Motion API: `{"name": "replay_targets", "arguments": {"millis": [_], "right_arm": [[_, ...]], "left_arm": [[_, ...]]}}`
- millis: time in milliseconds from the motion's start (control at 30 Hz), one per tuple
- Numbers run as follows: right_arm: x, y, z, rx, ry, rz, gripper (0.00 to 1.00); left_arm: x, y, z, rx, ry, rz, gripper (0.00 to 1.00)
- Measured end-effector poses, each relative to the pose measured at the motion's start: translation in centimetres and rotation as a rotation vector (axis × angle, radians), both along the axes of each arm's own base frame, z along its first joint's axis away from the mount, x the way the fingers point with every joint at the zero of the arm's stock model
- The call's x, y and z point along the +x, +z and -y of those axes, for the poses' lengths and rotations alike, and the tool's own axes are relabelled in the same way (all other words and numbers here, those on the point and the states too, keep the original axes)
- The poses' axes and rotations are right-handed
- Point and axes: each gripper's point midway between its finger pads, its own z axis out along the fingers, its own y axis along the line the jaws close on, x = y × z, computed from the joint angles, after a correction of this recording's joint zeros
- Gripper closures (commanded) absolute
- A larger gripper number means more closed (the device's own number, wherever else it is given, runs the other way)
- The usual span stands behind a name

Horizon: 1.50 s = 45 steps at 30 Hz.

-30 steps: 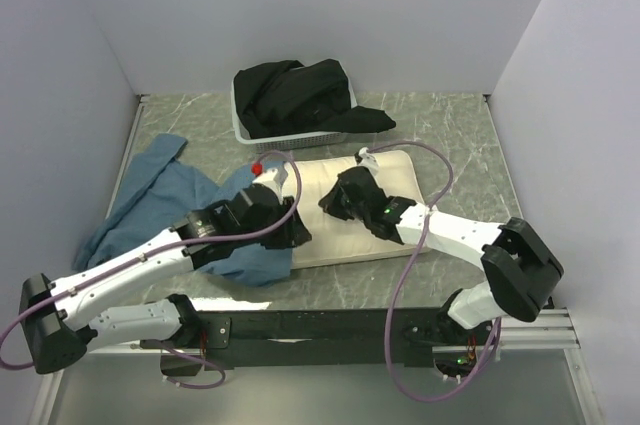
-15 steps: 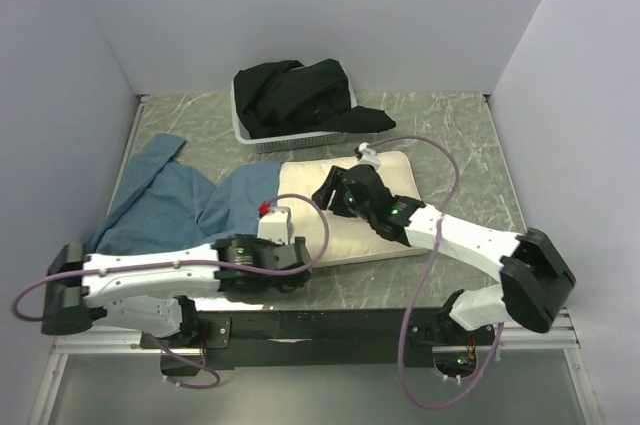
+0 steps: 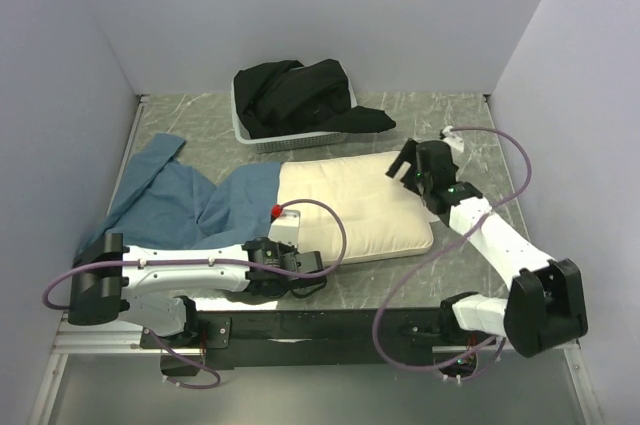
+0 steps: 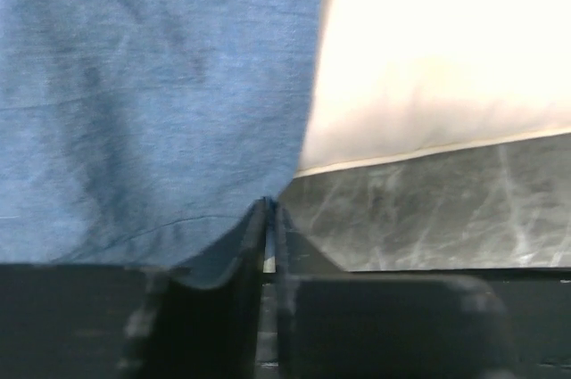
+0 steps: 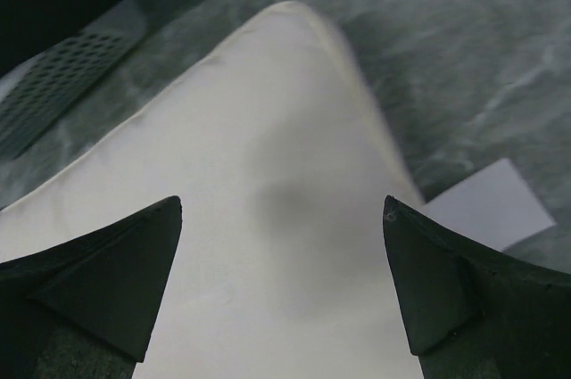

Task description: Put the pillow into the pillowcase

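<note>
The cream pillow (image 3: 355,210) lies flat mid-table, and its left end is covered by the slate-blue pillowcase (image 3: 185,207), which spreads to the left. My left gripper (image 3: 298,267) is low at the near edge where the two meet. In the left wrist view it (image 4: 270,210) is shut, with the pillowcase (image 4: 152,102) hem draped over one finger and pinched at the tips, and the pillow (image 4: 437,58) on the right. My right gripper (image 3: 405,163) hovers open over the pillow's far right corner (image 5: 285,129), holding nothing. A white tag (image 5: 486,205) sticks out there.
A white basket (image 3: 262,137) holding black cloth (image 3: 300,95) stands at the back, just beyond the pillow; its perforated wall (image 5: 53,85) shows in the right wrist view. Grey walls close in the left, back and right. A black rail (image 3: 350,323) runs along the near edge.
The left gripper slid toward the near edge and shut at the pillowcase hem. The right gripper left the pillow's middle, moved to its far right corner and opened. More of the pillow shows.
</note>
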Motion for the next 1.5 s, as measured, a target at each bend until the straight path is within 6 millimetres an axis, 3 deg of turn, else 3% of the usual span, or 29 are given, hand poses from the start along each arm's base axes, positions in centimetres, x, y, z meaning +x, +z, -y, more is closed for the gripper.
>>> {"name": "replay_targets", "arguments": {"millis": [100,167,200,233,300,467,567,767,900,1000,1033,1133,1233,1267,1367,1500], "right_arm": [[0.5,-2.7,2.8,-0.028,-0.060,-0.080,0.00],[0.1,-4.9,3.0,-0.033,-0.050,-0.139,0.00],[-0.5,-6.1,2.8,-0.031,-0.037,-0.167,0.00],[-0.9,-7.0,2.7,-0.025,-0.027,-0.180,0.00],[-1.4,-7.9,2.4,-0.004,-0.015,-0.179,0.00],[-1.7,-8.3,1.7,0.050,0.012,-0.129,0.02],[-1.8,-8.4,1.2,0.073,0.028,-0.121,0.02],[-2.0,-8.4,0.5,0.108,0.056,-0.112,0.02],[-2.2,-8.4,0.2,0.125,0.070,-0.109,0.02],[-2.4,-8.2,-0.1,0.137,0.080,-0.107,0.04],[-2.4,-8.1,-0.1,0.141,0.084,-0.106,0.05],[-2.7,-7.9,-0.3,0.151,0.094,-0.101,0.12],[-3.1,-7.6,-0.6,0.165,0.109,-0.097,0.35],[-3.3,-7.5,-0.7,0.173,0.118,-0.095,0.54],[-4.0,-6.7,-1.2,0.203,0.143,-0.083,0.79],[-5.2,-4.9,-1.5,0.230,0.167,-0.050,0.86]], "left_arm": [[0.1,0.1,0.6,-0.017,-0.016,0.004,0.99],[0.2,0.3,0.9,-0.026,-0.030,0.007,0.97],[0.2,0.5,1.1,-0.031,-0.039,0.009,0.89],[0.2,0.7,1.3,-0.035,-0.044,0.011,0.72],[0.3,1.2,1.5,-0.039,-0.059,0.016,0.61],[0.2,1.7,1.3,-0.043,-0.063,0.010,0.24],[-0.2,1.7,0.7,-0.032,-0.060,0.004,0.17],[-1.2,0.4,-0.3,0.043,-0.065,-0.013,0.28],[-1.1,-1.6,-2.2,0.207,-0.016,-0.007,0.37],[-0.7,-2.5,-3.5,0.328,0.039,0.021,0.57],[-0.6,-2.4,-3.7,0.355,0.049,0.033,0.76],[-0.1,-2.0,-3.5,0.386,0.074,0.061,0.99],[0.7,-0.4,-1.5,0.351,0.072,0.094,0.99],[1.0,0.5,-0.2,0.323,0.063,0.105,0.99],[1.6,3.2,3.1,0.245,0.008,0.122,0.99],[1.9,7.9,7.4,0.116,-0.140,0.120,0.99]]}}
